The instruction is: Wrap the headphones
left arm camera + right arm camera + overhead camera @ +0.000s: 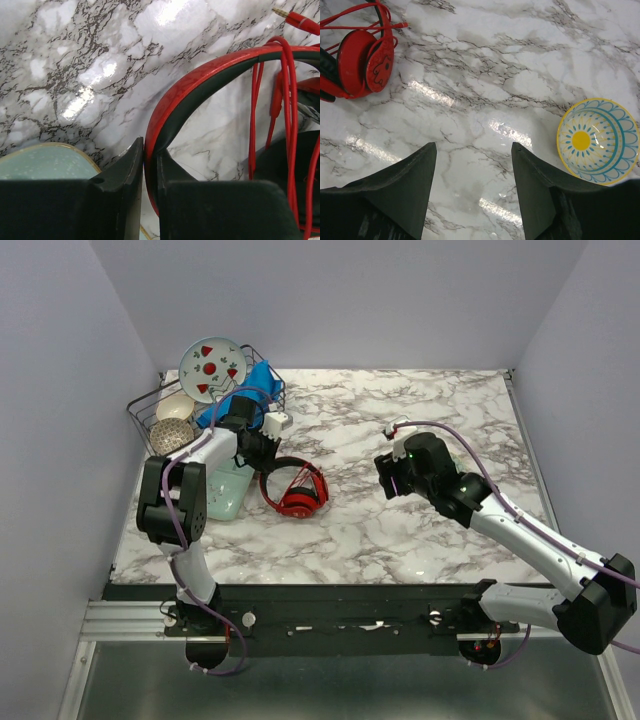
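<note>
The red headphones lie on the marble table left of centre, their thin red cable looped across the headband and ear cups, the plug resting on the marble. My left gripper is shut on the headband, with one finger on the red outside and the other on the black lining. My right gripper hovers to the right of the headphones, open and empty. The right wrist view has the ear cups at its top left.
A wire dish rack at the back left holds a patterned plate, bowls and a blue cloth. A mint-green dish sits under the left arm. A yellow and blue bowl lies below the right gripper.
</note>
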`<action>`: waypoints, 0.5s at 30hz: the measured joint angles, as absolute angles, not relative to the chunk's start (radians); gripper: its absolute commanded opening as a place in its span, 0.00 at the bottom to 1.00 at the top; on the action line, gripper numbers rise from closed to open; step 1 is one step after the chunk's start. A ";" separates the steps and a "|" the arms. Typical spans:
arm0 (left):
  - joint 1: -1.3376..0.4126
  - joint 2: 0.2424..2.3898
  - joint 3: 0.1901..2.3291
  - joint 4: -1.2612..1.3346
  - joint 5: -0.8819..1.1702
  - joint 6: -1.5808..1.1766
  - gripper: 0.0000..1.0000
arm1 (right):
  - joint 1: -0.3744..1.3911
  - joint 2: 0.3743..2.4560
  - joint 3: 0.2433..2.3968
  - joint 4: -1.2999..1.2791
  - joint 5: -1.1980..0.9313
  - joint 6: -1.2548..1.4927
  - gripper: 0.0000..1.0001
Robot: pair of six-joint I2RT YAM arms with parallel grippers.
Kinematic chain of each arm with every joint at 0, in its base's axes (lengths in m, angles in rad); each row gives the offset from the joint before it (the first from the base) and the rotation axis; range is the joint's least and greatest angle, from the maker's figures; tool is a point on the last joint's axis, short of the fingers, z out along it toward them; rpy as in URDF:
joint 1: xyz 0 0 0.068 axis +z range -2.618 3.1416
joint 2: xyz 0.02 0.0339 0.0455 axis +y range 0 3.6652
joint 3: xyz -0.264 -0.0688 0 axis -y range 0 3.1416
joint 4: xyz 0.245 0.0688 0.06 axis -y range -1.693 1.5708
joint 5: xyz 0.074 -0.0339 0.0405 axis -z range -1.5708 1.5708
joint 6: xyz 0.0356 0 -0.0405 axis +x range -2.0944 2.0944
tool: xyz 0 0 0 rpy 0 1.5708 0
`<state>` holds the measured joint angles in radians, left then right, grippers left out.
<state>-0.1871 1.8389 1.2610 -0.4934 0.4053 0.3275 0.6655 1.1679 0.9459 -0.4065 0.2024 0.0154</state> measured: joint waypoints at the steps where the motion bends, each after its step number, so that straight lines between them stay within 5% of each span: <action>1: -0.187 1.845 1.261 -0.494 0.409 0.329 0.31 | 0.665 1.168 0.946 -0.406 0.202 0.015 0.70; 11: -0.187 1.853 1.261 -0.474 0.412 0.321 0.66 | 0.665 1.168 0.946 -0.406 0.203 0.011 0.70; 14: -0.187 1.823 1.262 -0.473 0.387 0.307 0.99 | 0.665 1.164 0.946 -0.406 0.208 0.010 0.72; 15: -0.187 1.810 1.263 -0.474 0.379 0.299 0.99 | 0.665 1.162 0.946 -0.406 0.210 0.010 0.73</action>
<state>-0.1871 1.8099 1.2629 -0.4736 0.3786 0.2985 0.6655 1.1622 0.9459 -0.4065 0.2096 0.0105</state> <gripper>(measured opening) 0.708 0.704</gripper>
